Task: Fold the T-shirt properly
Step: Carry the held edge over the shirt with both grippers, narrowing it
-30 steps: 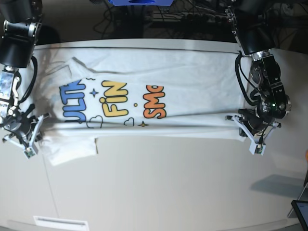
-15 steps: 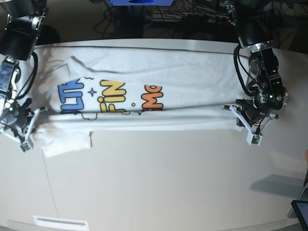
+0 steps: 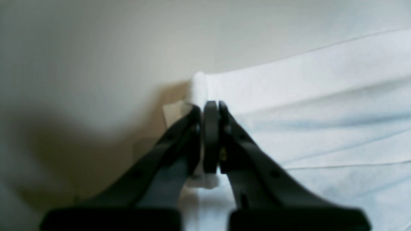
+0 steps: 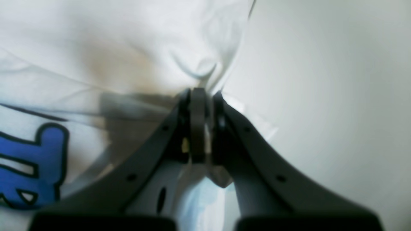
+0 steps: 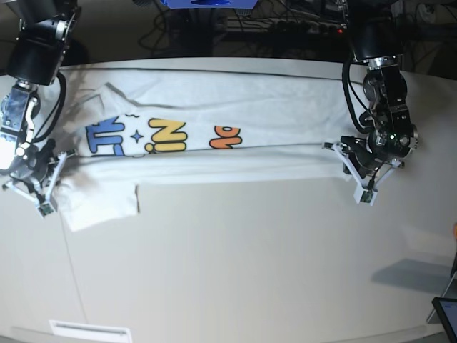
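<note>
While both arms work at opposite ends of the garment, the left hand [image 3: 211,110] is pinched tight on a rolled white hem corner of the T-shirt [image 5: 235,118], its dark fingers [image 3: 192,134] pressed together with cloth bunched between them and a scrap hanging below the grip. Across the bench [image 5: 250,271], the right hand [image 4: 199,96] is likewise clamped on a gathered edge of the same shirt, the fabric puckering into a small crease just above the fingertips, with part of a blue, black-outlined letter [image 4: 29,166] showing to one side. Seen from the base camera, the left hand [image 5: 359,179] sits at that view's right and the right hand [image 5: 39,189] at its left, each at the near edge of the shirt. Between them the near edge of the white shirt is doubled over toward the far side, forming a long straight fold that covers the lower half of the print, so only the tops of the blue [image 5: 107,136], yellow [image 5: 166,136] and orange [image 5: 226,137] lettering remain visible. One sleeve [image 5: 100,204] pokes out flat on the bench near the right hand. No containers appear in any view.
</note>
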`<action>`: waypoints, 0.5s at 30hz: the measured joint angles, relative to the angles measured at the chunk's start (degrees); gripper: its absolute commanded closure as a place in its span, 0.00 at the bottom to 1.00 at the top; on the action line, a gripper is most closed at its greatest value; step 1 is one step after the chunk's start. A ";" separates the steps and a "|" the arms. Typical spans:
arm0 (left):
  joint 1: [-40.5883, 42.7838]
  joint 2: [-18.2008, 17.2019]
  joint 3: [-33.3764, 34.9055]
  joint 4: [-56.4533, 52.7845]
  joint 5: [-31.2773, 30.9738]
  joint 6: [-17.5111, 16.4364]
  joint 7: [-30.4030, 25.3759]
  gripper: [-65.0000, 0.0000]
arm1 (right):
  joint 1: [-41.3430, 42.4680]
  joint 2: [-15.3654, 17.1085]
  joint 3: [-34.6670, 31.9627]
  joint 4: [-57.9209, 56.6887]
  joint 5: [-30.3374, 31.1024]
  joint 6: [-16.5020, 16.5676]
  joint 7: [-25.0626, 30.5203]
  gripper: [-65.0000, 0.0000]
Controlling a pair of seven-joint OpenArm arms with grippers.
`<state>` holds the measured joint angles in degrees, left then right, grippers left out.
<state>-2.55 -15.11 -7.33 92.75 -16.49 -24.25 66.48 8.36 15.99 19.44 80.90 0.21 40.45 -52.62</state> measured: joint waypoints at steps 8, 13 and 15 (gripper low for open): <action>0.00 0.15 0.96 -0.35 0.00 0.00 -0.04 1.00 | -1.03 -0.04 0.00 -0.02 0.04 0.02 -0.02 0.97; 0.20 0.15 0.98 -0.35 0.22 0.00 -0.09 1.00 | -1.60 0.00 0.00 -0.02 -0.17 0.00 -0.04 0.70; 0.90 0.31 1.01 -0.35 3.56 -0.02 -0.17 1.00 | -1.57 0.13 0.00 -0.02 -0.15 0.00 0.02 0.53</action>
<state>-1.65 -14.81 -6.33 92.40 -12.93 -24.27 66.30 6.79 16.12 19.44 80.88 0.05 40.45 -52.60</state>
